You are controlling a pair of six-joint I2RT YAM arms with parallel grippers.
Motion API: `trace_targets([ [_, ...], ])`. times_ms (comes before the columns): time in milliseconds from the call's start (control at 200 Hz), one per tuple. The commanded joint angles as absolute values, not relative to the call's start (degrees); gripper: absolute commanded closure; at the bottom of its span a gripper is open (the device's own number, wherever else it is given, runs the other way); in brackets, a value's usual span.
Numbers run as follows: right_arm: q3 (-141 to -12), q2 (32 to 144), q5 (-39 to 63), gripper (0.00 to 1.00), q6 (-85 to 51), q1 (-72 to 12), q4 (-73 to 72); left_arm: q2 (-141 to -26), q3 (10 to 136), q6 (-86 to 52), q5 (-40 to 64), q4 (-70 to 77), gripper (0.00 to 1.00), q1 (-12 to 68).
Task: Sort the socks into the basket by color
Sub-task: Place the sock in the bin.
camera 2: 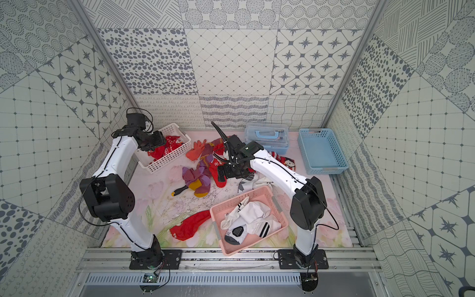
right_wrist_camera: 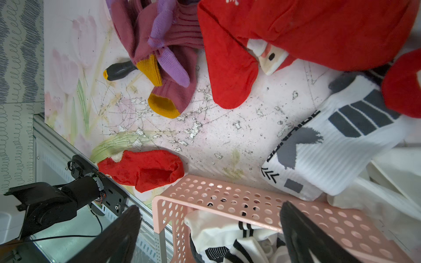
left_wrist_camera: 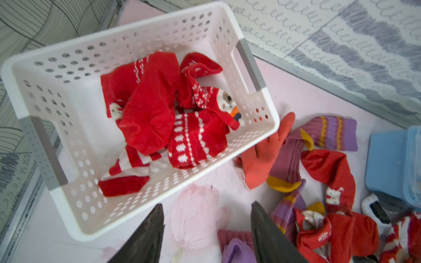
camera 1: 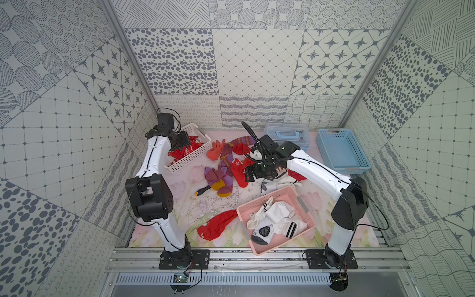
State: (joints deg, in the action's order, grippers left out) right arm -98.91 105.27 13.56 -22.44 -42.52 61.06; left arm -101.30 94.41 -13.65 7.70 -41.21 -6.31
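Observation:
My left gripper (camera 1: 183, 147) hangs open and empty over the white basket (camera 1: 191, 156), which holds several red socks (left_wrist_camera: 155, 109). Its fingertips (left_wrist_camera: 157, 214) stand apart above bare mat. A mixed pile lies mid-table: purple socks with yellow toes (camera 1: 218, 177) and red socks (camera 1: 237, 169). My right gripper (camera 1: 250, 174) is open and empty above that pile's right edge, near a white sock (right_wrist_camera: 330, 148) on the mat. The pink basket (camera 1: 282, 195) holds white socks (camera 1: 275, 221). One red sock (camera 1: 218, 223) lies alone beside its left wall. The blue basket (camera 1: 341, 149) is empty.
An orange-red glove (camera 1: 216, 151) lies at the pile's far edge beside the white basket. A black and yellow screwdriver (camera 1: 203, 191) rests left of the purple socks. A clear box with a blue handle (camera 1: 285, 133) stands at the back, next to the blue basket.

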Motion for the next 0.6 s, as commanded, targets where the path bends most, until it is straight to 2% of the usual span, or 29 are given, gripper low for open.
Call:
trace_targets([
  [0, -101.2, 106.6, 14.3, 0.02, -21.6, -42.8, 59.0, -92.6, 83.7, -17.0, 9.8, -40.2, 0.4, -1.9],
  [280, -102.8, 108.3, 15.3, 0.02, -22.1, -42.8, 58.8, -78.4, 65.7, -22.9, 8.5, -41.5, 0.41, 5.5],
  [595, -104.9, 109.2, 13.7, 0.02, -21.1, -42.9, 60.4, -68.2, 53.4, -28.6, 7.5, -45.2, 0.41, 13.2],
])
